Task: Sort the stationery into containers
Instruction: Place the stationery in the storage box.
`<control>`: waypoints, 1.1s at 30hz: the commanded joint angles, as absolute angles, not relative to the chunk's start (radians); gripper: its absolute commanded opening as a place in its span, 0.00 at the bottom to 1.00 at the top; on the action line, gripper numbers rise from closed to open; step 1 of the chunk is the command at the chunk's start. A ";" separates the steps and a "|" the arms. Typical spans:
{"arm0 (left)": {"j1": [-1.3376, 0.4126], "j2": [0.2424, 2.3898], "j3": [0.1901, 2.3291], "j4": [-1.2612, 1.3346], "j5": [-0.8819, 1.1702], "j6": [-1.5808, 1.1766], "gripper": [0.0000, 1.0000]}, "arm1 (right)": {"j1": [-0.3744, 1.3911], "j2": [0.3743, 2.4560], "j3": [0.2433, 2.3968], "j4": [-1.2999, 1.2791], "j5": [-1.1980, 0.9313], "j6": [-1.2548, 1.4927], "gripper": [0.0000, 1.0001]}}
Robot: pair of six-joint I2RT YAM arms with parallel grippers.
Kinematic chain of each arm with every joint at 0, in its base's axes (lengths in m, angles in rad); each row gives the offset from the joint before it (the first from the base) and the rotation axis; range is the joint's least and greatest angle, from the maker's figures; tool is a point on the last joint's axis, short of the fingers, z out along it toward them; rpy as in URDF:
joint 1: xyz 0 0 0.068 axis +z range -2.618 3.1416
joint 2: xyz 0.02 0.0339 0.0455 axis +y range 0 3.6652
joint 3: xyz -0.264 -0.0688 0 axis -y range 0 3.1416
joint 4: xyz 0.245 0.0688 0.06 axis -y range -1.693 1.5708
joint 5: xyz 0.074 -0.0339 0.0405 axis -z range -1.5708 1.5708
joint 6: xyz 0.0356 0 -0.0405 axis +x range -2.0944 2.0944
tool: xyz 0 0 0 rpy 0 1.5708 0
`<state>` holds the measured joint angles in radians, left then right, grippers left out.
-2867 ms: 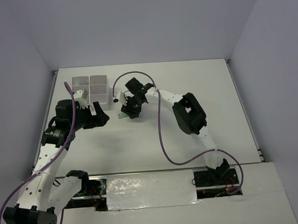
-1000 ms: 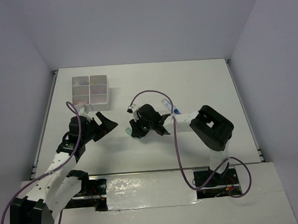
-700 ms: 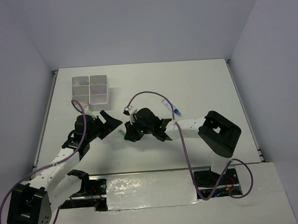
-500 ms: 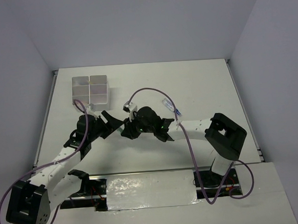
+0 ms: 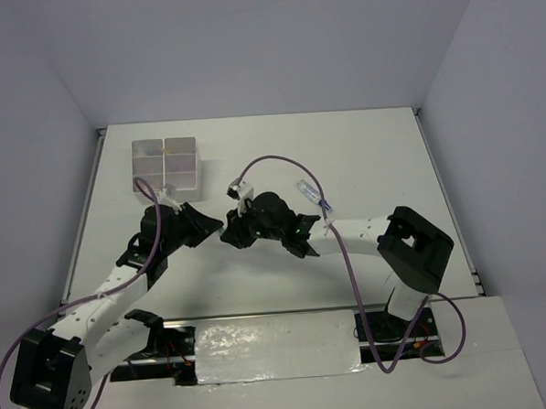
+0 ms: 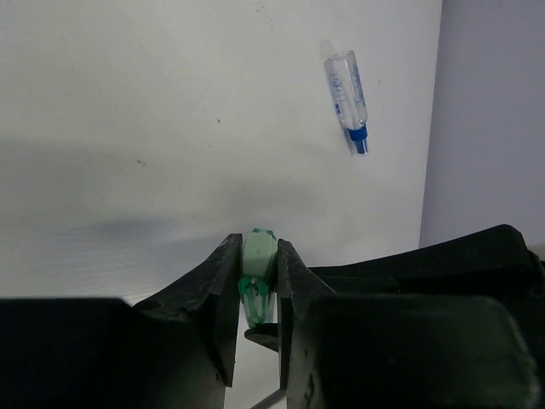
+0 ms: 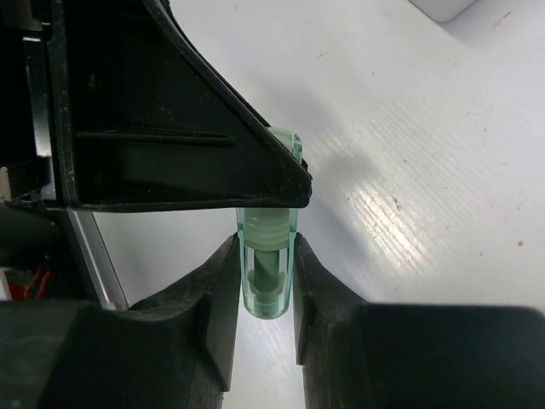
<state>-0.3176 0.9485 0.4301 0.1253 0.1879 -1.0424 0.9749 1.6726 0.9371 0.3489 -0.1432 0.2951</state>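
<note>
- Since a second ago, my left gripper [image 6: 256, 249] has gone from wide open to nipped shut, and it has swung in from 9 o'clock to meet my right gripper [image 7: 264, 247] over the middle of the table [image 5: 371, 153].
- Both sets of jaws now stand narrow on the same green capped stick [image 7: 266, 277], each pair of pads flat against its sides. One end is in my right jaws and the other in my left, which cross above it in the right wrist view.
- I read this as a handover: the left has just taken its grip and the right has not let go. Once the right opens, the stick should belong to the arm that sits nearer the boxes.
- The stick is short and made of translucent pale green plastic. It has a ribbed collar and a darker green core showing through the body. In the left wrist view, a rounded pale tip pokes out just past my fingertips.
- It hangs above the table, not touching it, and casts a soft shadow below.
- Farther out, at about 2 o'clock from the meeting point, a clear pen with a blue tip [image 5: 314, 195] lies flat on the table, well apart from both grippers and still unsorted.
- Farthest, at about 11 o'clock, the containers [image 5: 166, 164] stand near the back left edge, a whitish block of six compartments. I cannot tell from here what is inside them.
</note>
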 commanded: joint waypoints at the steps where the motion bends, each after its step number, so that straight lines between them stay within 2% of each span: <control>1: -0.327 0.960 0.538 0.103 0.187 -0.988 0.00 | 0.977 1.664 0.976 0.379 -0.123 0.291 0.21; 2: -0.328 0.972 0.560 0.071 0.167 -0.971 0.00 | 0.973 1.655 0.965 0.376 -0.118 0.294 0.65; 3: -0.327 0.985 0.612 -0.007 0.087 -0.928 0.00 | 0.970 1.626 0.939 0.371 -0.086 0.298 0.84; 4: -0.327 0.985 0.642 -0.008 0.028 -0.907 0.00 | 0.963 1.608 0.925 0.365 -0.066 0.301 0.92; 5: -0.325 1.006 0.675 -0.114 -0.027 -0.888 0.00 | 0.945 1.588 0.907 0.348 -0.048 0.313 1.00; 7: -0.304 1.040 0.771 -0.190 -0.198 -0.862 0.00 | 0.928 1.510 0.844 0.339 -0.002 0.327 1.00; 10: -0.255 1.150 0.888 -0.281 -0.351 -0.883 0.00 | 0.904 1.408 0.792 0.284 0.093 0.347 1.00; 17: -0.183 1.411 1.135 -0.308 -0.561 -0.962 0.00 | 0.890 1.266 0.744 0.164 0.140 0.302 1.00; 24: -0.176 1.563 1.250 -0.210 -0.667 -0.963 0.00 | 0.876 1.200 0.704 0.144 0.107 0.276 1.00; 28: -0.176 1.594 1.249 -0.119 -0.701 -0.940 0.09 | 0.873 1.184 0.703 0.126 0.092 0.256 1.00; 33: -0.176 1.641 1.247 -0.045 -0.710 -0.922 0.12 | 0.873 1.187 0.741 0.095 0.075 0.230 1.00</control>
